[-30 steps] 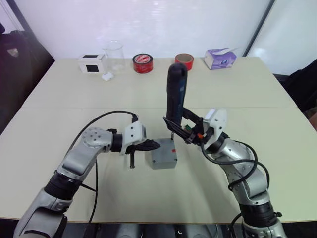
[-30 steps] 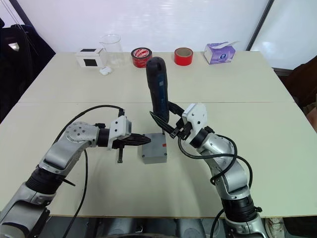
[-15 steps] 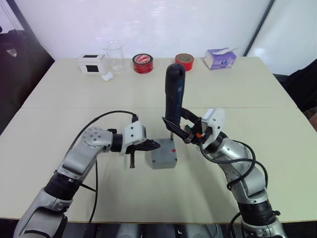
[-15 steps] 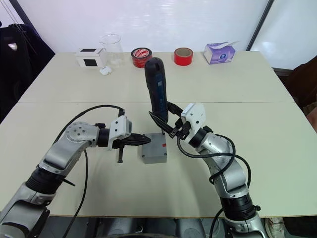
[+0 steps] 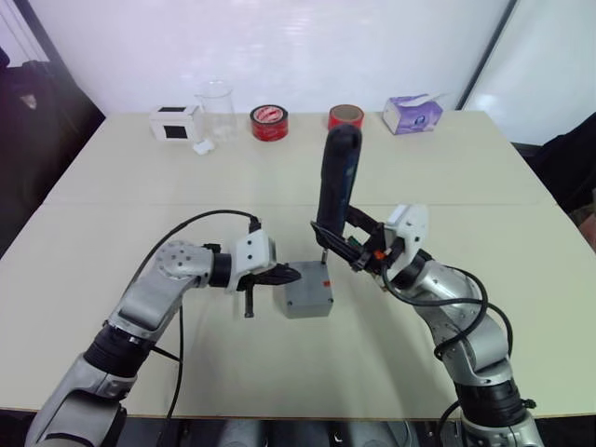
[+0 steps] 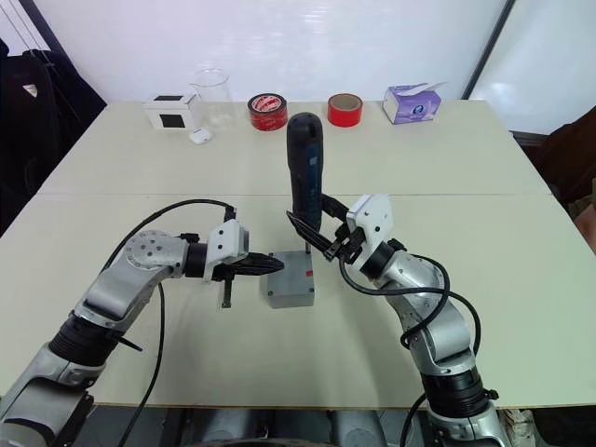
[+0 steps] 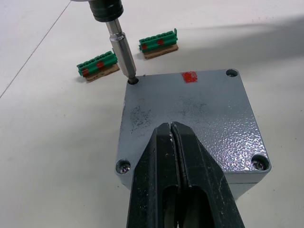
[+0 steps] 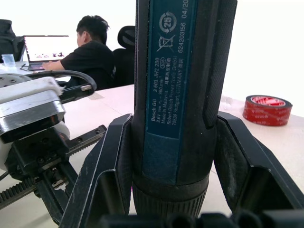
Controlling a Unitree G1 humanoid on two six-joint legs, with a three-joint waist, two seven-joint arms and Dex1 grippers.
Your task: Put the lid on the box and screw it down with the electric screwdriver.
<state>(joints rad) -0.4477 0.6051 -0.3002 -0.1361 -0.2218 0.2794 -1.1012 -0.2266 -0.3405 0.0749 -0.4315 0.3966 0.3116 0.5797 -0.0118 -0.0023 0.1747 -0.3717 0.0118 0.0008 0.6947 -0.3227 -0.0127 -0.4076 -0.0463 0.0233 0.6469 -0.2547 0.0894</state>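
- Lettering on your electric screwdriver (image 8: 183, 90) reads "Bosch GO".
- Your right gripper (image 5: 346, 246) clamps it upright mid-frame, bit in a lid (image 7: 190, 123) corner hole.
- Your left gripper (image 7: 176, 156), fingers together, presses the lid onto the box (image 5: 308, 296).

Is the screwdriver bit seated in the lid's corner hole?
Touching. In the left wrist view the electric screwdriver bit tip sits inside the corner screw hole of the lid, no gap visible.

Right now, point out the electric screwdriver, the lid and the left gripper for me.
electric screwdriver (image 6: 304, 177): right eye view, on its black body.
lid (image 7: 190, 118): left wrist view, on its bare grey top.
left gripper (image 7: 172, 142): left wrist view, between the fingertips resting on the lid.
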